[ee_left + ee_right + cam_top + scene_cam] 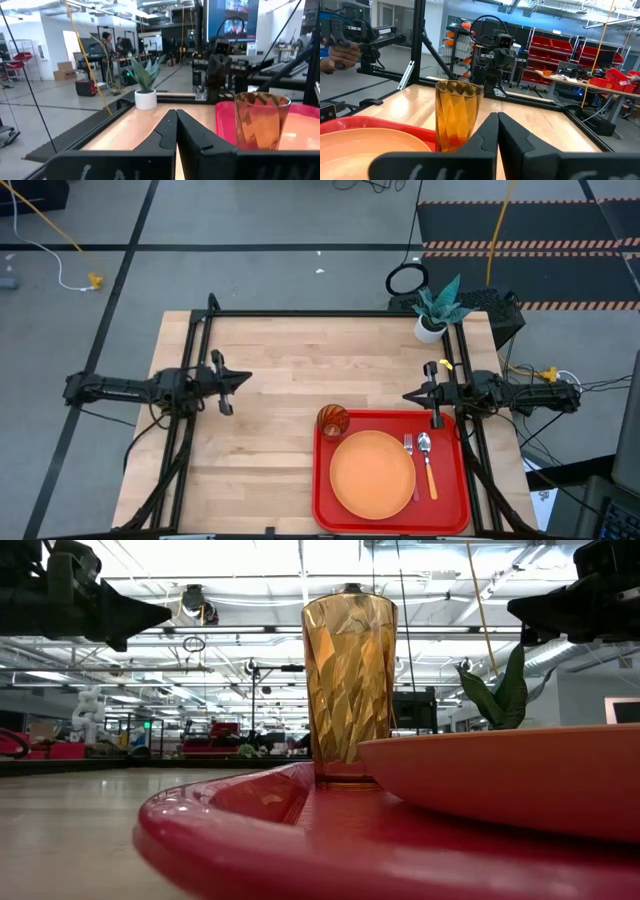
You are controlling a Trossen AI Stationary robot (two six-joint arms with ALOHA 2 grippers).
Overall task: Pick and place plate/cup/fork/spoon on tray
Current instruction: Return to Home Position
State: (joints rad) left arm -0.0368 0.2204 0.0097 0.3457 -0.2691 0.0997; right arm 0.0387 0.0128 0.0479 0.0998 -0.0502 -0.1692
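Tray (450,516), red and raised at the rim, lies on the right near part of the table (270,360) and holds all four pieces; the plate (372,473) fills its middle, the cup (333,421) stands upright in its far left corner just beside the plate, and the fork (410,462) and spoon (428,467) lie side by side to the right of the plate, spoon outermost, bowl and tines pointing far. That layout reads as a place setting, with cutlery kept off the plate and the cup clear of it so nothing tips; by my judgement the placing is done and only parking the arms remains.

The left gripper (245,380) hangs over bare wood at the left, well apart from the tray, its fingers pressed together and carrying nothing; the right gripper (408,395) hovers just beyond the tray's far edge, on the cutlery side, likewise closed and empty; both point inward, clear of the load.

The surface is pale wood in planks, boxed by a black frame (300,313); a white pot with a green plant (432,325) sits at its far right corner. Around it lie a grey floor and a striped black-and-orange mat (520,245); the room beyond is a workshop with red bins (555,50), and people (112,42) stand far off.
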